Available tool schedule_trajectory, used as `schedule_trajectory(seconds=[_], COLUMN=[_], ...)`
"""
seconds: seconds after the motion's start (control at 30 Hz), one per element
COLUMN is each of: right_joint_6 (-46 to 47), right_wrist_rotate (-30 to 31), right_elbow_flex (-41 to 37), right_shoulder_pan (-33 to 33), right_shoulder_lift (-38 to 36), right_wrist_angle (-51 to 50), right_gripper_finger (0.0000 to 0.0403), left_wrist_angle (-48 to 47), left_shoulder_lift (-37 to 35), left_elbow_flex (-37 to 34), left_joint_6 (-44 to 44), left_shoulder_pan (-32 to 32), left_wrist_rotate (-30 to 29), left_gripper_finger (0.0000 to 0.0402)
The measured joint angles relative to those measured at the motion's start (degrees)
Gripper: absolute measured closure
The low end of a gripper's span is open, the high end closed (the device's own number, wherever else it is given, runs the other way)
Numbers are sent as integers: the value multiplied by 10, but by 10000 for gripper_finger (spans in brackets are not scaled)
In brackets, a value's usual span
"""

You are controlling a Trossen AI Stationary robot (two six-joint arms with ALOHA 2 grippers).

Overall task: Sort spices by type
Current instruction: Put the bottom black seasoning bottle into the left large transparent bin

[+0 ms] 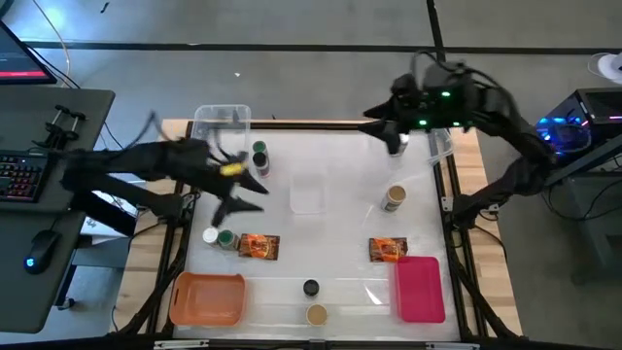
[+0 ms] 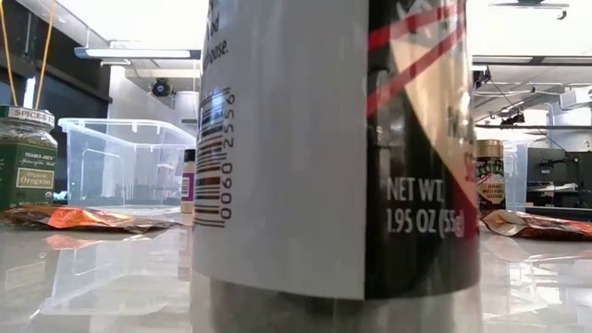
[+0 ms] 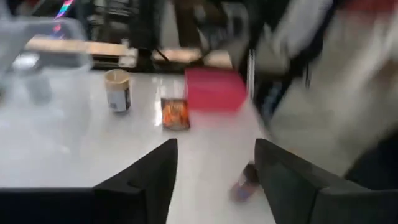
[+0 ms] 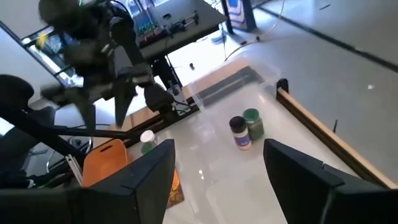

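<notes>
Hovering my left gripper [image 1: 243,194] over the table's [image 1: 340,233] left half, I see its jaws spread and nothing between them. My guess is it is between picks, so it hangs clear of the jars rather than down on one.

The right gripper [image 1: 384,124] waits above the far right corner, jaws apart and empty, out of the way so the left arm has room.

The spices are scattered, which tells me the sorting is far from done. Two jars [image 1: 259,157], one green-lidded and one black-lidded, stand touching near the far left, just beside a clear tub [image 1: 222,122]. A green-and-white pair [image 1: 220,237] sits by the left edge, next to a foil packet [image 1: 259,247]. A tan-lidded jar [image 1: 394,198] stands alone toward the right, with a second packet [image 1: 387,250] nearer the front. A dark-lidded jar [image 1: 310,288] and a tan one [image 1: 317,313] stand at the front edge, the front one filling the low view.

As for containers, the orange tray [image 1: 207,297] at the front left corner and the pink tray [image 1: 420,288] at the front right both hold nothing. The far-left tub looks empty, and so does a second clear tub [image 1: 307,192] mid-table. A third clear tub [image 1: 439,144] lies by the far right edge; I cannot tell what it holds.
</notes>
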Motion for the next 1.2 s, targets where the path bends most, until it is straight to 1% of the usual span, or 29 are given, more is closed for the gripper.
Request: schedule_trajectory(seconds=[0.07, 0.17, 0.23, 0.33, 0.43, 0.53, 0.6, 0.77, 0.87, 0.97, 1.07, 1.13, 1.2], right_joint_6=[3, 15, 18, 23, 24, 22, 13, 2, -1, 0, -1, 0, 3], right_wrist_rotate=[3, 5, 5, 6, 7, 7, 7, 7, 7, 7, 7, 7, 7], right_elbow_flex=[0, 0, 0, 0, 0, -1, -1, -1, -1, -1, -1, -1, -1], right_shoulder_pan=[0, 0, 0, 1, 1, 1, 1, 1, 1, 1, 1, 1, 1], right_shoulder_lift=[-13, -24, -27, -28, -26, -25, -25, -25, -25, -25, -25, -25, -25], right_wrist_angle=[-14, -33, -48, -78, -100, -117, -124, -127, -127, -127, -127, -127, -127], right_gripper_finger=[163, 163, 163, 163, 163, 163, 163, 163, 163, 163, 163, 163, 163], left_wrist_angle=[-37, -81, -94, -93, -92, -93, -93, -92, -98, -100, -115, -131, -143], left_shoulder_lift=[51, 116, 153, 199, 236, 257, 260, 260, 252, 247, 247, 247, 250], left_elbow_flex=[35, 69, 81, 89, 94, 94, 94, 95, 95, 95, 95, 95, 95], left_joint_6=[98, 207, 251, 276, 280, 261, 241, 155, 157, 178, 168, 157, 134], left_shoulder_pan=[-18, -38, -52, -74, -103, -131, -148, -179, -189, -193, -192, -190, -182], left_wrist_rotate=[-8, -37, -51, -56, -57, -76, -109, -220, -259, -261, -255, -231, -190], left_gripper_finger=[181, 173, 171, 172, 172, 172, 172, 172, 172, 172, 170, 163, 148])
